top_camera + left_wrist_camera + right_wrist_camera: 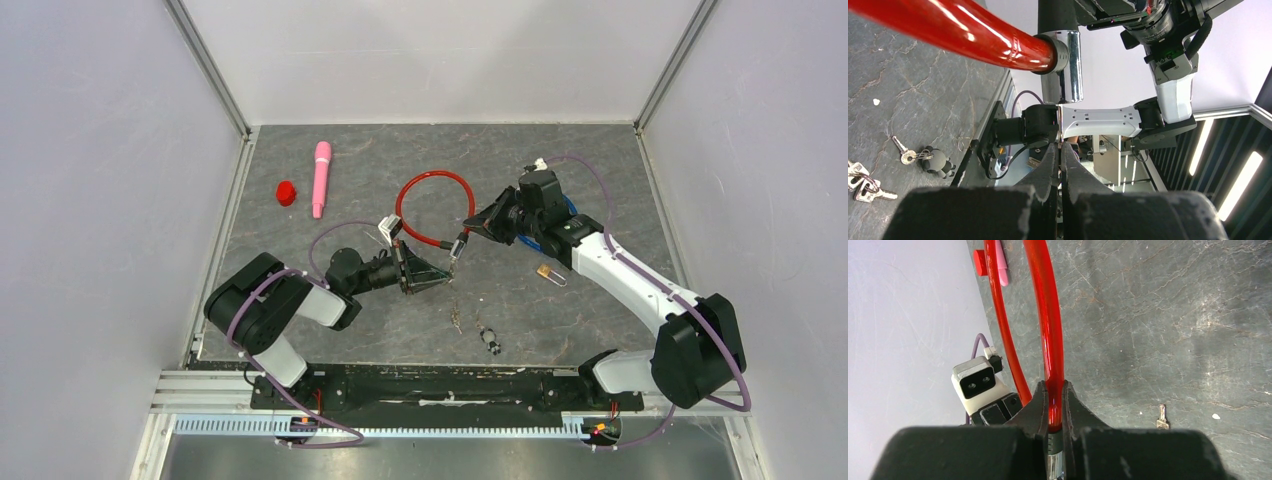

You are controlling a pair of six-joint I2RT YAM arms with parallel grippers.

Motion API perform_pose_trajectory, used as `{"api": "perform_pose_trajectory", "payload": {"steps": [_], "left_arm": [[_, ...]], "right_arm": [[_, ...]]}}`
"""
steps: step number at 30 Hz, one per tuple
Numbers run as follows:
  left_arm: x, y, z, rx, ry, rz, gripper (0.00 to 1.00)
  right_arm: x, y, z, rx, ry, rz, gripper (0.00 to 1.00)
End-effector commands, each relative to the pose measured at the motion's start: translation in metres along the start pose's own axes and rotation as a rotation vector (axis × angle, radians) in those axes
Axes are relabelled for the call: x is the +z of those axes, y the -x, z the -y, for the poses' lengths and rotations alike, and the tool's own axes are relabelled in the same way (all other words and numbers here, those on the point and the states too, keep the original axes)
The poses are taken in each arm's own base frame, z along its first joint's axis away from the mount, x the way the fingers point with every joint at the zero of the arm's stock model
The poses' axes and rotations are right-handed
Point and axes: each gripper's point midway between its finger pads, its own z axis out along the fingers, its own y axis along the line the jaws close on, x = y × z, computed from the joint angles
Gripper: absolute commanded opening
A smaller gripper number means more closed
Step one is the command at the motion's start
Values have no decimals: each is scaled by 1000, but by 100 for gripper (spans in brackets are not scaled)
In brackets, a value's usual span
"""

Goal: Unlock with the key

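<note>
Your right gripper (pixel 1053 390) is clamping the red cable lock (pixel 432 205) mid-frame, steadying it. Your left gripper (pixel 1059 150) is pinching shut under its chrome end (pixel 1062 67), contents unclear. Spare keys (pixel 456 318) are lying lower centre.

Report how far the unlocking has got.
Done: the right gripper is clamped on the red cable lock, steadying it. In hand: the shut left gripper sits by the chrome lock barrel; whether it grips a key is unclear. Left: keys lie on the table; no release shows.

Glossy red cable (pixel 1050 340), chromed metal ferrule (pixel 1065 70) (mirror-bright).
</note>
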Motion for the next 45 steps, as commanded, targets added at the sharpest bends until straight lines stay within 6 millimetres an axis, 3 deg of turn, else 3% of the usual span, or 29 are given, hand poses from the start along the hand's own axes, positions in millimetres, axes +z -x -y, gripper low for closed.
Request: {"api": "perform_pose_trajectory", "payload": {"steps": [1,45], "left_arm": [[3,-1,30,61,-95,-23,2],[2,-3,36,86,-112,-31,2]], "right_arm": [[-16,13,-44,-46,157,42,0],[-26,14,-54,-110,224,28,0]]}}
